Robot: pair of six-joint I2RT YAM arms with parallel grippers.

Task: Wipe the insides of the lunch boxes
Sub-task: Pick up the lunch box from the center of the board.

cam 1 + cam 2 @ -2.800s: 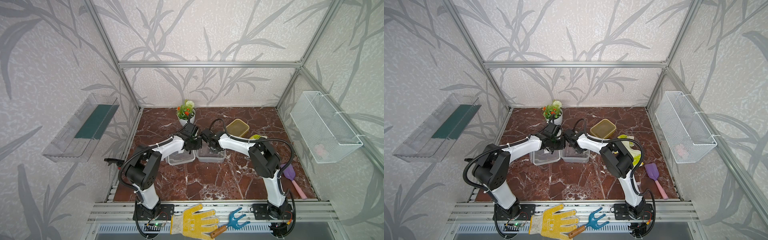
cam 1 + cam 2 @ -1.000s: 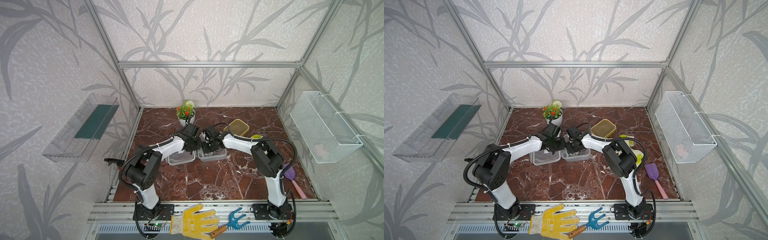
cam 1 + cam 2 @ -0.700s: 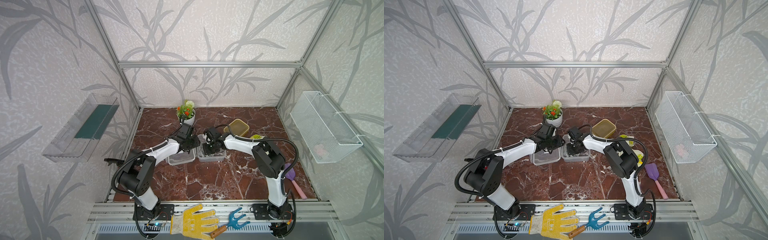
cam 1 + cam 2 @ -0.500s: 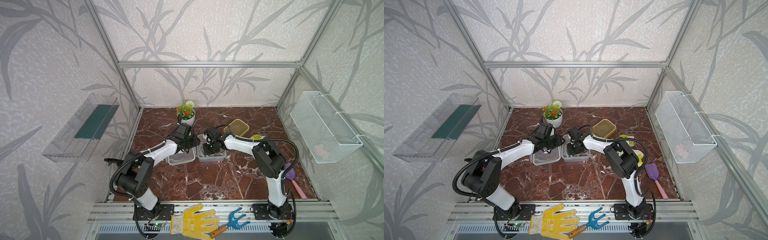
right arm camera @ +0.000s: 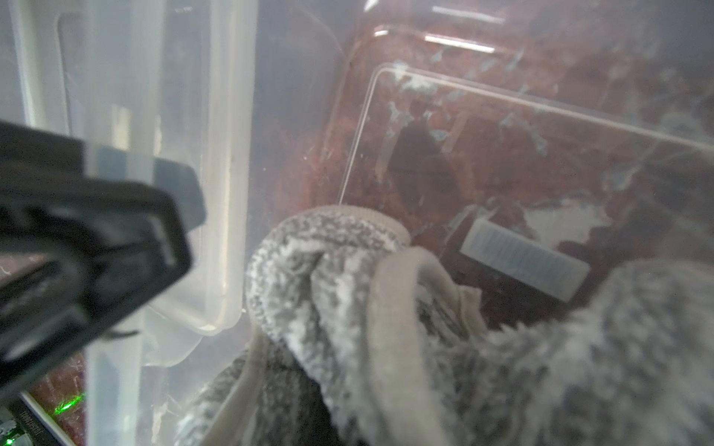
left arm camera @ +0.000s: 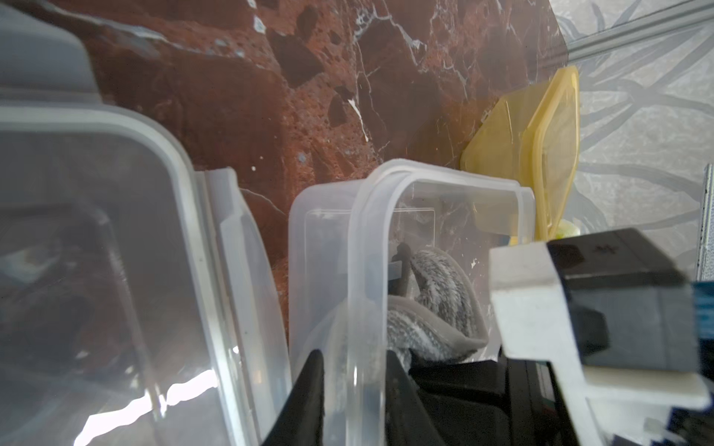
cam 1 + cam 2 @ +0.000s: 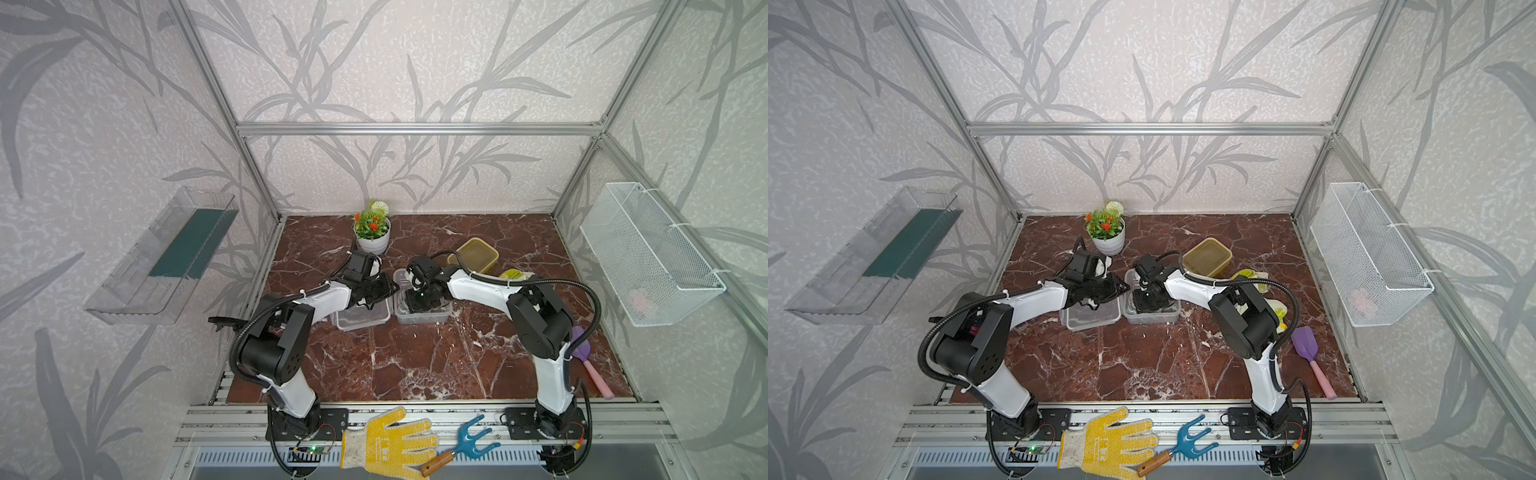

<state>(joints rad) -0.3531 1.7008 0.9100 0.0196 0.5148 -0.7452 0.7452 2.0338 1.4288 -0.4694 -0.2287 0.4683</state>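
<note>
A clear greyish lunch box [image 7: 422,319] [image 7: 1152,318] stands open mid-table. My left gripper [image 7: 388,286] [image 6: 353,359] straddles its left rim [image 6: 444,179], one finger inside and one outside, closing on it. My right gripper [image 7: 419,305] [image 7: 1146,305] reaches down into this box, shut on a grey fluffy cloth [image 5: 347,278] [image 6: 436,301] that rests on the box floor. The cloth hides its fingertips. The amber lunch box [image 7: 476,254] [image 7: 1207,251] [image 6: 556,127] sits behind and to the right, open.
A second clear plastic tub or lid [image 7: 361,321] [image 6: 116,270] lies just left of the clear box. A white flower pot [image 7: 372,239] stands at the back. A yellow-green cloth [image 7: 515,275] and a purple scoop [image 7: 586,361] lie right. A wire basket [image 7: 648,257] and a clear tray [image 7: 166,257] hang on the walls.
My left arm's elbow has swung out to the left and its gripper has shifted a little at the box's left rim. The right gripper stays in the box with the cloth.
</note>
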